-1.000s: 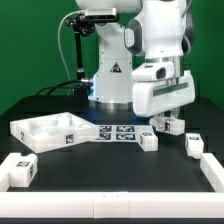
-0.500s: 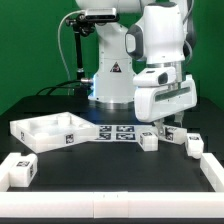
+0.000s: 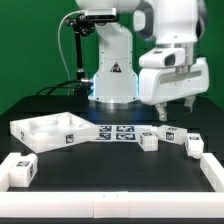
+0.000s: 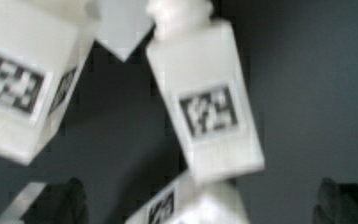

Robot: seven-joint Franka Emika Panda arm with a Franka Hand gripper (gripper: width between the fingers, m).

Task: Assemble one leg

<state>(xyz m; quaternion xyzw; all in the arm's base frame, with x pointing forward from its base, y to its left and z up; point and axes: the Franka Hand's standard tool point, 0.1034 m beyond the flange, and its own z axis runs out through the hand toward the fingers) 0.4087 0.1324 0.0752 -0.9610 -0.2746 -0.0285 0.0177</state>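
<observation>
A dark table (image 3: pixel 100 195) stands before a green curtain (image 3: pixel 30 50), with the robot's white base in the upper middle of the exterior frame. The arm fills the upper right, and its gripper (image 3: pixel 175 110) hangs above the table with the jaws spread and nothing between them. In the blurred wrist view the dark fingers (image 4: pixel 48 205) stand wide apart. Below the gripper, right of centre in the exterior frame, the leg (image 3: pixel 170 135) lies on the table, clear of the fingers. The wrist view shows it as a long white block with a square tag on its face.

A second block (image 3: pixel 148 140) lies just to the left of the leg, and a third block (image 3: pixel 193 146) just to its right, a little lower in the frame. A fourth block (image 3: pixel 18 170) sits in the lower left corner. The large white panel (image 3: pixel 45 130) rests at the middle left. The marker board (image 3: pixel 118 132) lies flat between the panel and the blocks. A white rail (image 3: pixel 212 172) runs along the lower right.
</observation>
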